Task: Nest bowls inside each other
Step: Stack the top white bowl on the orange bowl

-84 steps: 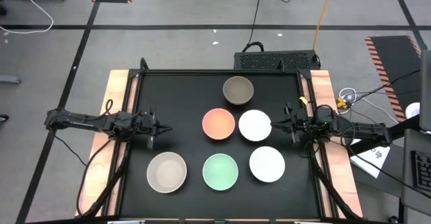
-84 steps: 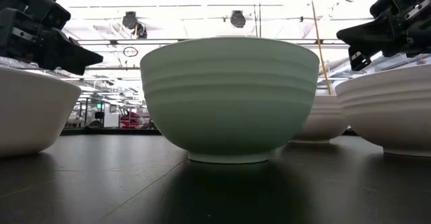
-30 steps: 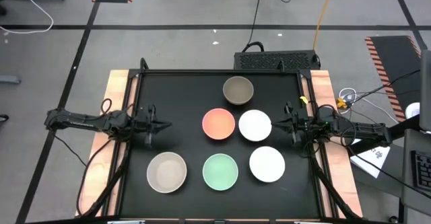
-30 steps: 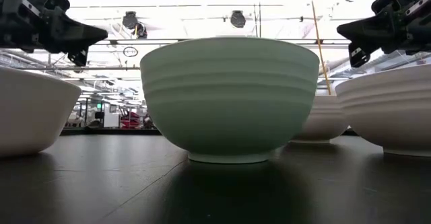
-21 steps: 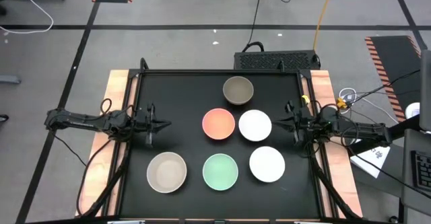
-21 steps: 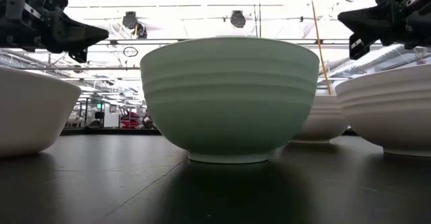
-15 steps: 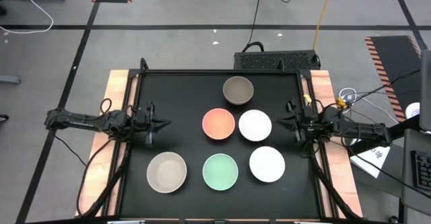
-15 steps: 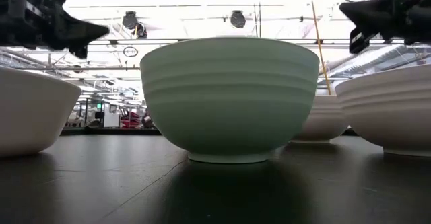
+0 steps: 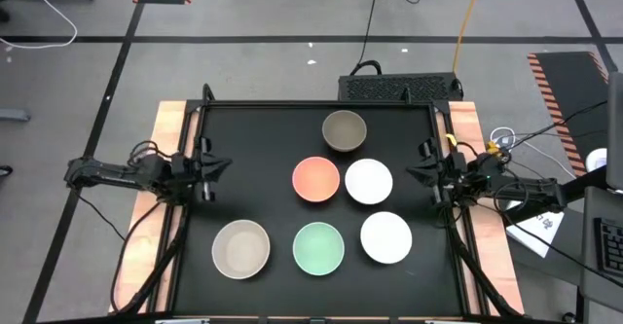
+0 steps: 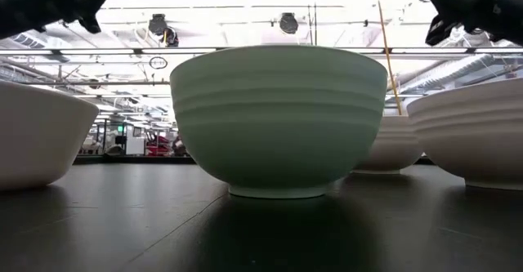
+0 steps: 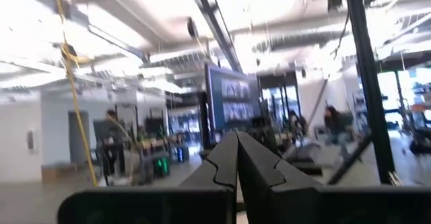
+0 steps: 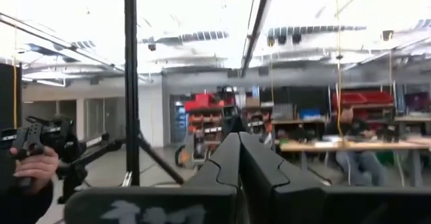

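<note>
Six bowls stand upright on their bases on the black table. The dark grey-brown bowl is farthest back. The salmon-orange bowl and a white bowl sit mid-table. The beige-grey bowl, the mint green bowl and the second white bowl line the near side. My left gripper hovers shut over the table's left edge, and its fingers meet. My right gripper hovers shut at the right edge beside the mid-table white bowl, with its fingers closed.
In the low view the mint bowl fills the middle, with the beige-grey bowl on one side and a white bowl on the other. Both grippers sit above rim height. Wooden table borders run along both sides. People and equipment show in the room beyond.
Both shut grippers have risen, climbing toward the top of the low view. The left gripper has drawn back toward the table's left edge, and the right gripper back toward the right edge. No bowl has moved.
</note>
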Tool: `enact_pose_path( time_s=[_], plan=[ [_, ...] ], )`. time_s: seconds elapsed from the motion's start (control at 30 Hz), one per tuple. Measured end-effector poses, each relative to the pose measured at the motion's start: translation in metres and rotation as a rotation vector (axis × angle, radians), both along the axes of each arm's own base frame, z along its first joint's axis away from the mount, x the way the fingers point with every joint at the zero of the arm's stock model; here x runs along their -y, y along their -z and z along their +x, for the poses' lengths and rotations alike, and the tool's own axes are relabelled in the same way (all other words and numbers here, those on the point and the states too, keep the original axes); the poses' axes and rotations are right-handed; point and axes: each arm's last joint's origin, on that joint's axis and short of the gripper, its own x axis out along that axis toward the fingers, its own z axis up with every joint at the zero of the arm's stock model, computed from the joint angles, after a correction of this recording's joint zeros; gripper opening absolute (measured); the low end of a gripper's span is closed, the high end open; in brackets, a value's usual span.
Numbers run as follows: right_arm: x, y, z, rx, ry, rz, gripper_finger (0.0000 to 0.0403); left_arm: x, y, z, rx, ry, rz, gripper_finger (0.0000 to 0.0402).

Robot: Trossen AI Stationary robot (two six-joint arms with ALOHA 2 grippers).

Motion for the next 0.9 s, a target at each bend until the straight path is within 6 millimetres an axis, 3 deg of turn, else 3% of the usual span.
enact_pose_path(
  time_s=[0.17, 0.3, 0.67, 0.9],
  plan=[
    [0.007, 0.014, 0.007, -0.214, 0.135, 0.094, 0.0013, 0.0, -0.003, -0.001, 0.035, 0.022, -0.042, 0.001],
    [0.014, 0.0, 0.007, -0.359, 0.311, 0.16, 0.005, 0.0, 0.001, 0.001, -0.014, 0.0, 0.002, 0.001],
    [0.025, -0.059, 0.017, -0.726, 0.447, 0.39, 0.0188, -0.001, 0.011, 0.005, -0.138, -0.079, 0.031, 0.001],
    [0.035, -0.067, 0.043, -1.034, 0.518, 0.485, 0.0205, -0.003, 0.014, 0.005, -0.164, -0.14, 0.004, 0.0053]
  ],
)
